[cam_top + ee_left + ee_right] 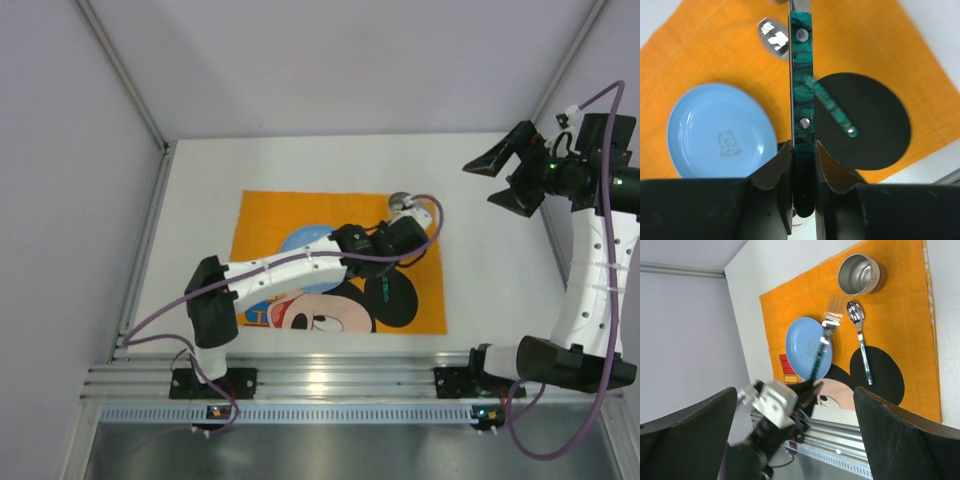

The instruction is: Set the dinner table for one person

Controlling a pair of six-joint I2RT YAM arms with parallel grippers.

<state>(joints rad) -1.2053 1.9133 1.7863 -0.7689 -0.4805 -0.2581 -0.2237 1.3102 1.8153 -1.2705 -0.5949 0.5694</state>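
On the white dinner table [300, 160], which fills the floor of the view from above, an orange placemat [260, 215] with a cartoon mouse, lying flat near the middle and closer to the arm bases than to the far edge. On the placemat, a blue plate [720, 132] with a small drawn figure in its centre, partly hidden under the left arm in the view from above. To the right of the plate, a spoon [860, 335] with a green handle, flat on the cloth, its bowl toward the far side and its handle over the black ear of the mouse. Beyond the spoon, at the far right part of the placemat, a metal cup [859, 274], upright, mouth up.

Between the jaws of the left gripper [802, 165], closed tightly on it, the green marbled handle of a fork [802, 85], with two rivets showing and the prongs pointing away. From the right wrist, prongs seen at the right rim of the plate, between plate and spoon; not possible to tell whether touching the cloth.

At the far right of the table, lifted and well apart from all items, the right gripper [503, 182], jaws spread wide with nothing between them.
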